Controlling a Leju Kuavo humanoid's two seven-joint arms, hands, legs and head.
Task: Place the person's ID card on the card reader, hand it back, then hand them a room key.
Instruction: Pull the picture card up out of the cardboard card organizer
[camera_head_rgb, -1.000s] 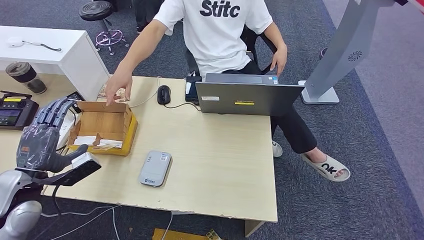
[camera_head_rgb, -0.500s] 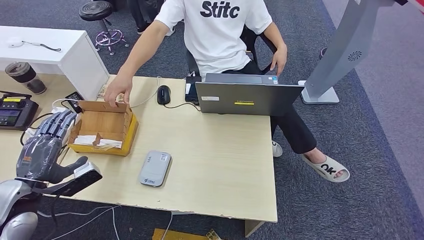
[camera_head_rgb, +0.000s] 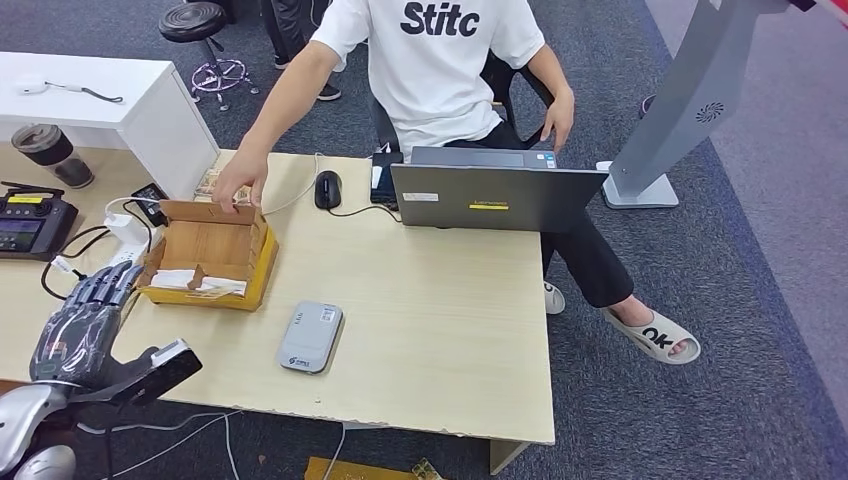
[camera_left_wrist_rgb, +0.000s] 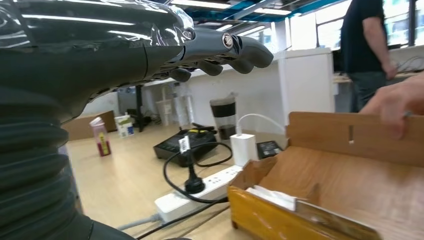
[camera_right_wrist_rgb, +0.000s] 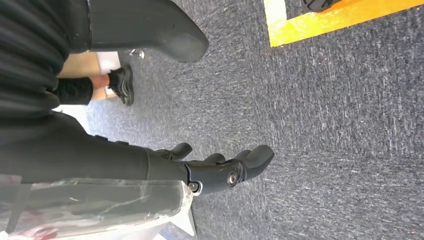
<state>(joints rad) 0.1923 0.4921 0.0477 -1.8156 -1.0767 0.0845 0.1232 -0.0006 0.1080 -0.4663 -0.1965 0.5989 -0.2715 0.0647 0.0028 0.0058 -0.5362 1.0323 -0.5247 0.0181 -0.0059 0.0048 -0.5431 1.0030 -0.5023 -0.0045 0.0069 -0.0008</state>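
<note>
The grey card reader (camera_head_rgb: 311, 337) lies flat on the wooden table (camera_head_rgb: 440, 330), near its front edge. Left of it stands an open cardboard box (camera_head_rgb: 205, 250) with white cards or sleeves (camera_head_rgb: 196, 283) at its near end; the box (camera_left_wrist_rgb: 350, 175) is close in the left wrist view. A person in a white shirt rests a hand (camera_head_rgb: 238, 180) on the box's far rim, and that hand (camera_left_wrist_rgb: 395, 102) touches the rim in the left wrist view. My left hand (camera_head_rgb: 85, 325) hovers at the table's near left corner, fingers (camera_left_wrist_rgb: 225, 47) stretched out, holding nothing. My right hand (camera_right_wrist_rgb: 210, 170) hangs over grey carpet, empty, fingers loosely apart.
A laptop (camera_head_rgb: 495, 195) and a black mouse (camera_head_rgb: 327, 188) sit at the far side in front of the person. A white power strip (camera_left_wrist_rgb: 200, 192), cables, a black controller (camera_head_rgb: 30, 225) and a cup (camera_head_rgb: 45, 150) lie left of the box.
My left hand has dropped and drawn back from beside the box to the table's near left corner. The person's hand stays on the box rim.
</note>
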